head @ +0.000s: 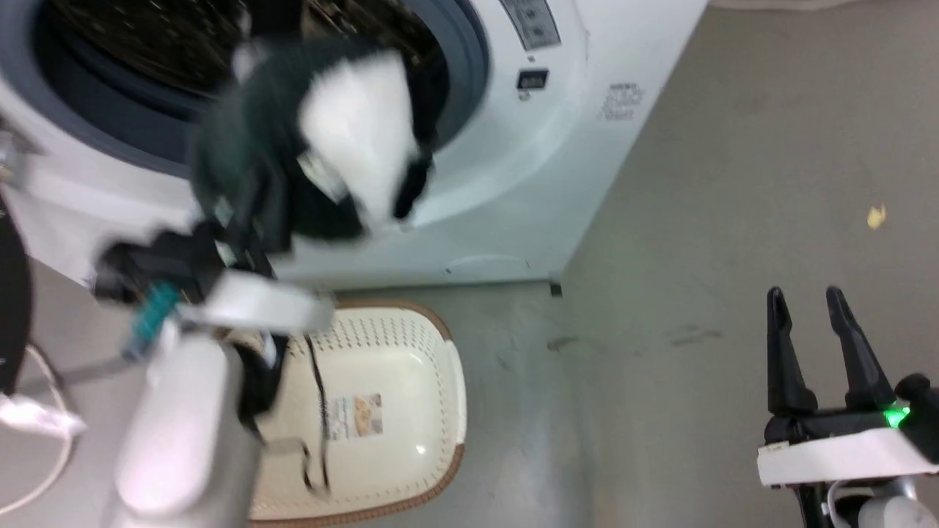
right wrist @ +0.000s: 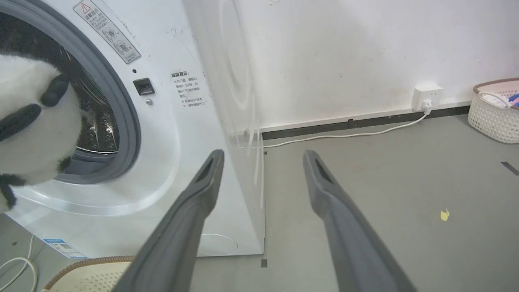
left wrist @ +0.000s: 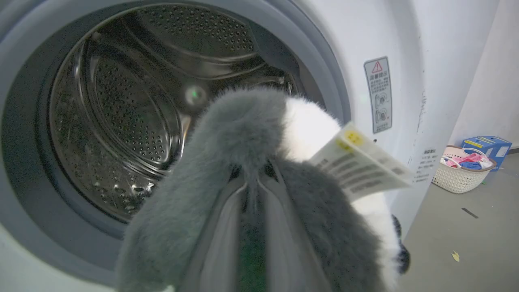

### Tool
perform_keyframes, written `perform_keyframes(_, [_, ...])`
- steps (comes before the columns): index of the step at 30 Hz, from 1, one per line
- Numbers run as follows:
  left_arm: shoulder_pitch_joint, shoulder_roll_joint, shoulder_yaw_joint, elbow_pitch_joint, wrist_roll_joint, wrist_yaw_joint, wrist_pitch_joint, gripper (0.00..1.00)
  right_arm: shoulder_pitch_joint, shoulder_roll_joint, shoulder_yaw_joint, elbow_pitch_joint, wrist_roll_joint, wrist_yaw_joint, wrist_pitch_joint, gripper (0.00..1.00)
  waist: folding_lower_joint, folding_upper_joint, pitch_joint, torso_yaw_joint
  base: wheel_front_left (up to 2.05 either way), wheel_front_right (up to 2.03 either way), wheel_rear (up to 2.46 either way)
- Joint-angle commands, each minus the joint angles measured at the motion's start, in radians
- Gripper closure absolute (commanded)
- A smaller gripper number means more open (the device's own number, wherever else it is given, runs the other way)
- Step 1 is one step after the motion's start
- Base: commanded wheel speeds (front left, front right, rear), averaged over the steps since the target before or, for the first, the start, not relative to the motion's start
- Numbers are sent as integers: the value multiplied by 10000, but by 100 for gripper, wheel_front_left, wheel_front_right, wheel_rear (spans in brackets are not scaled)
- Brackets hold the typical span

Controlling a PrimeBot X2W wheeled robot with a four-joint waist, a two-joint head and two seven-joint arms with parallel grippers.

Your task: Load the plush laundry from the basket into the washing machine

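Obs: left gripper (left wrist: pixel 252 175), 2 fingers (left wrist: pixel 227 227) pinched together on the plush laundry (left wrist: pixel 243 121), toy draped over the tips. Open washing machine (left wrist: pixel 121 121) drum just ahead of the tips; basket (head: pixel 440 352) beneath the forearm. Right gripper (right wrist: pixel 263 158) spread wide, holding nothing. Judgement: carry the tips past the grey seal (left wrist: pixel 24 194) before releasing, so the hanging paws (right wrist: pixel 52 91) clear the lip.

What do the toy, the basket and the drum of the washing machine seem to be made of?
The toy looks like soft synthetic fur: long fluffy fibres, dark and white. The basket seems moulded plastic, cream and slightly glossy, with rows of holes. The drum looks like polished steel: shiny reflections, perforated.
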Motion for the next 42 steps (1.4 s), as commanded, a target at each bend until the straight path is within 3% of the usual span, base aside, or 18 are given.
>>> perform_keyframes(1, [-657, 169, 114, -11, 102, 36, -29, 100, -188, 17, -7, -58, 84, -7, -45, 0, -2, -1, 667, -447, 0, 0, 0])
perform_keyframes(10, [-4127, 1290, 588, 1261, 391, 110, 1518, 100, -913, 17, 183, -158, 598, -7, -46, 0, -2, -1, 2404, -1302, 0, 0, 0])
perform_keyframes(21, [-8002, 2806, 156, 5117, 1505, 55, 2916, 100, -1643, 17, 518, -82, 1161, -7, -46, 0, -2, -1, 3762, -2061, 0, 0, 0])
perform_keyframes(33, [-9260, 2707, -418, 7738, 1787, 61, 2725, 100, -1827, 17, 631, 27, 1246, -7, -46, 0, -2, -1, 3911, -2099, 0, 0, 0])
perform_keyframes(34, [-9251, 2681, -459, 7854, 1786, 48, 2588, 62, -1819, 17, 640, 35, 1224, -7, -46, 0, -2, -1, 3831, -2067, 0, 0, 0])
perform_keyframes(35, [-9227, 2640, -493, 7960, 1766, 19, 2441, 0, -1805, 17, 639, 37, 1195, -7, -46, 0, -2, -1, 3741, -2025, 0, 0, 0])
perform_keyframes(42, [-8527, 2140, -860, 8614, 1585, -307, 1335, 0, -1551, 17, 367, 15, 806, -7, -46, 0, -2, -1, 2627, -1463, 0, 0, 0])
